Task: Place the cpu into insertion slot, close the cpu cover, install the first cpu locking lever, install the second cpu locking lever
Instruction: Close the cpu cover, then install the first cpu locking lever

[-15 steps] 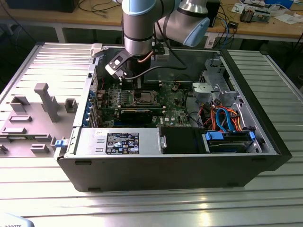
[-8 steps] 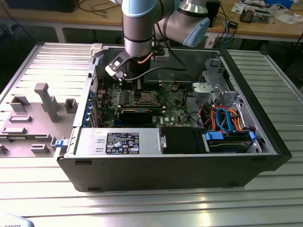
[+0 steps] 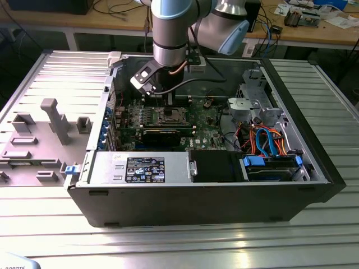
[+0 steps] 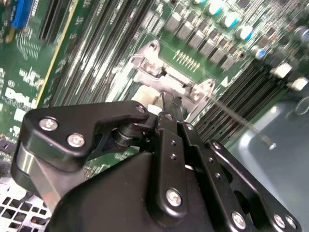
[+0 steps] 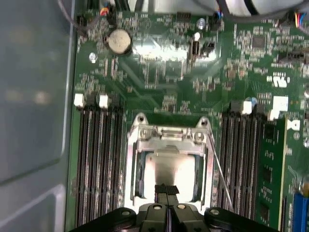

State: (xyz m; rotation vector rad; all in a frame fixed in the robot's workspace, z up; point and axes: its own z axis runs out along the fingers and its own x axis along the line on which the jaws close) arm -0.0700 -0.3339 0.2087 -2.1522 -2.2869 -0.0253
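The gripper [image 5: 166, 191], pinched shut and empty, hung straight above the cpu cover [image 5: 166, 137], just above centre in the exterior view

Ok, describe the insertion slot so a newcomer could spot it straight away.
Look inside the open computer case at the green motherboard. The insertion slot sits between two banks of long black memory slots, at the tips of the gripper. It alone is square with a shiny silvery metal frame, not long and black.
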